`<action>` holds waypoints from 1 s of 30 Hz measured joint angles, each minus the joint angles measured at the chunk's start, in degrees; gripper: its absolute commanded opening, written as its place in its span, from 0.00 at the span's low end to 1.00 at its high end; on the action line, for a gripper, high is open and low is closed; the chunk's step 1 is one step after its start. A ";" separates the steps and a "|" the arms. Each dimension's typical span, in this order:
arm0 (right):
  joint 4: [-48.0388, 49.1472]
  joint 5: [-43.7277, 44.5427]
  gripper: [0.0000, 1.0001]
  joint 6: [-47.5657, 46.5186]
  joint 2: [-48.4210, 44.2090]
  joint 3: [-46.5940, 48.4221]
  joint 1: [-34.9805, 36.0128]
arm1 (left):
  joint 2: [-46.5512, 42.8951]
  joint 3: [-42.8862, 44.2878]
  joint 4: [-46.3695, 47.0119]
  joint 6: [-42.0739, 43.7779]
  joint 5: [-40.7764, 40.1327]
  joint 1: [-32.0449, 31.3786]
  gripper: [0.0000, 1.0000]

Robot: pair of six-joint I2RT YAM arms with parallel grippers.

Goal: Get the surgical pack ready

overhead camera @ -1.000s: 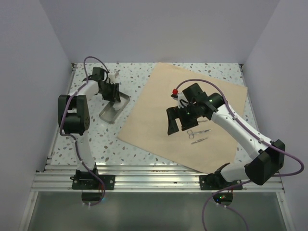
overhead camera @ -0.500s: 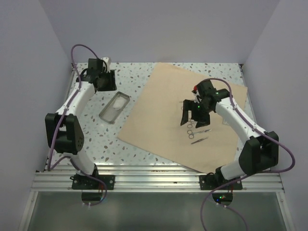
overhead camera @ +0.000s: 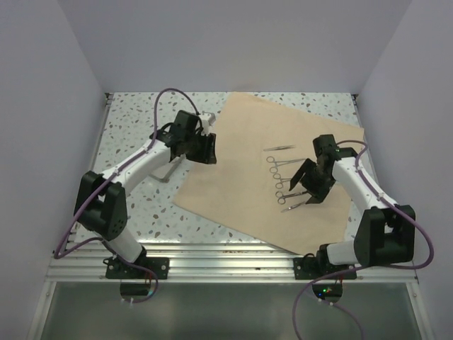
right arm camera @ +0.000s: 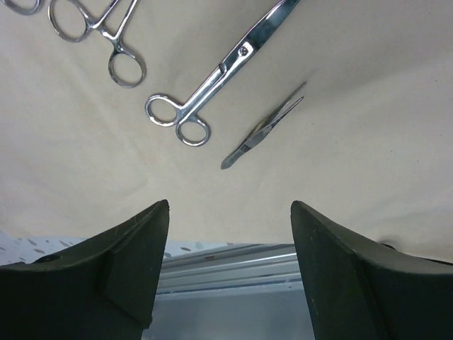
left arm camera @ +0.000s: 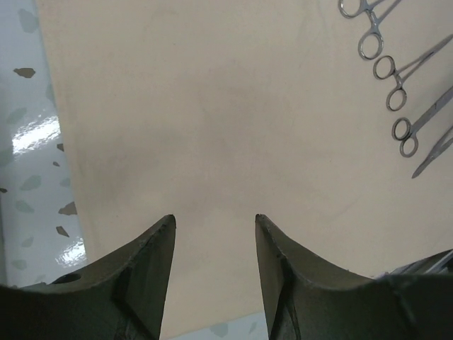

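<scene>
The left gripper [left arm camera: 214,219] has its fingers parted with nothing between them. It hangs over the left part of the tan wrap sheet [left arm camera: 212,106], close to the edge where the speckled table [left arm camera: 35,142] shows. The right gripper [right arm camera: 230,205] is likewise spread and empty above the sheet's right side, just beside the scissors [right arm camera: 219,71] and slim tweezers [right arm camera: 263,126]. These end a row of ring-handled instruments [overhead camera: 279,177] lying on the sheet. One thin steel tool [overhead camera: 279,147] lies apart at the far end.

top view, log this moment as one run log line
left gripper: open, empty, over wrap sheet edge | right gripper: open, empty, over instruments | instruments: loose on wrap sheet
</scene>
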 measured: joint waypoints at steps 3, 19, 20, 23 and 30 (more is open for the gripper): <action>0.42 1.29 0.71 1.31 0.07 -0.59 -1.03 | -0.72 -1.68 1.97 0.07 2.40 -0.85 0.53; 2.67 12.24 0.83 -9.86 21.75 20.90 -13.66 | -3.61 -3.32 6.75 -0.11 7.23 -5.68 0.54; 2.93 13.25 0.81 -11.43 23.80 22.99 -13.77 | -3.61 -3.34 6.88 -0.24 7.41 -5.68 0.54; 3.17 15.61 0.71 -15.02 27.63 27.69 -13.75 | -3.54 -3.45 7.15 -0.52 7.89 -5.68 0.54; 3.32 20.83 0.54 -22.05 32.57 33.79 -13.49 | -3.15 -3.45 7.28 -1.03 8.46 -5.68 0.54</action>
